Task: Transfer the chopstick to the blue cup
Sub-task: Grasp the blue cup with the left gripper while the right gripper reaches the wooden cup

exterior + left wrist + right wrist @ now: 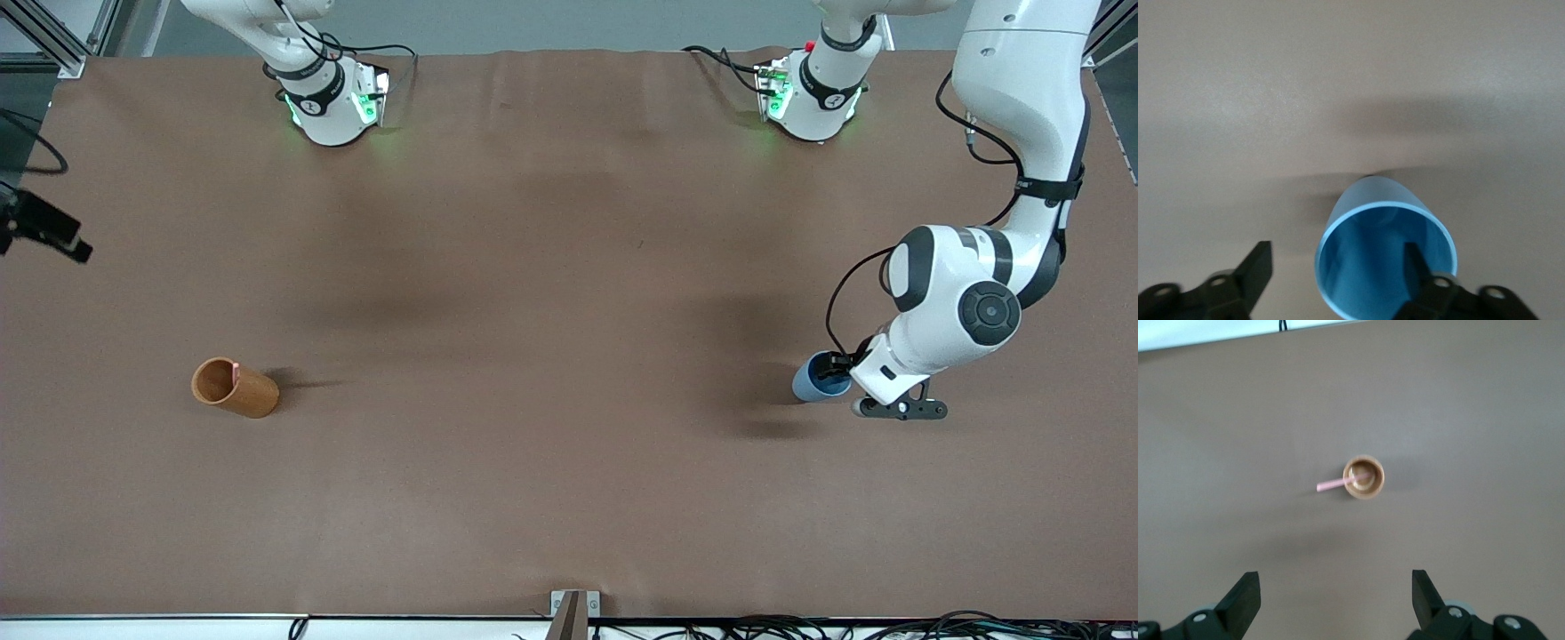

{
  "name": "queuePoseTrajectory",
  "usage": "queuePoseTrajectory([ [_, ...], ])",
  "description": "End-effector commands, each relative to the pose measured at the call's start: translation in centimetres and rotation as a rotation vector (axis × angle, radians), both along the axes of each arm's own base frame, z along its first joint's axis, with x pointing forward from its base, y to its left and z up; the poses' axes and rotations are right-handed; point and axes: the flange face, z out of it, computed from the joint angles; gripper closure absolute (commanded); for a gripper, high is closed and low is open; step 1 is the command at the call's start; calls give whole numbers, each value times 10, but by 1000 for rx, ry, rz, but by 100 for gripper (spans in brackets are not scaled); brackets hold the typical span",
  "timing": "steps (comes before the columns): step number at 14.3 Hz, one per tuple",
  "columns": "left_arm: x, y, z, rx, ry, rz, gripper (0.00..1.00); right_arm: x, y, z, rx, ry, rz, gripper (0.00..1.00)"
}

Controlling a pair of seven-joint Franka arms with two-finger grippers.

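1. Table [551, 356]: covered in plain brown cloth, both arm bases along its edge farthest from the front camera.
2. Blue cup [813, 380]: stands upright near the left arm's end of the table, mouth open upward, darker blue inside.
3. Left gripper [845, 373]: down at the blue cup. In the left wrist view one finger [1415, 267] is inside the cup mouth and the other is outside the wall, so the fingers straddle the rim. Fingers apart; I cannot tell whether they press on the wall.
4. Orange-brown cup [235, 388]: stands near the right arm's end of the table, well apart from the blue cup.
5. Chopstick [1341, 482]: pale pink, leaning inside the orange-brown cup, its upper end sticking out over the rim. Only a pink tip shows in the front view.
6. Right gripper [1335, 600]: high above the orange-brown cup, looking straight down on it, fingers spread wide, holding nothing. Its fingers show at the far left edge of the front view.
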Motion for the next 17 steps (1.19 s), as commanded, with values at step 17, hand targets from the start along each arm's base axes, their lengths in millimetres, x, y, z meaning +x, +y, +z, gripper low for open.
queuePoseTrajectory([
  [17,-12,-228,93,-30,-14,313,100,61,73,-275,-189,108,210,19],
])
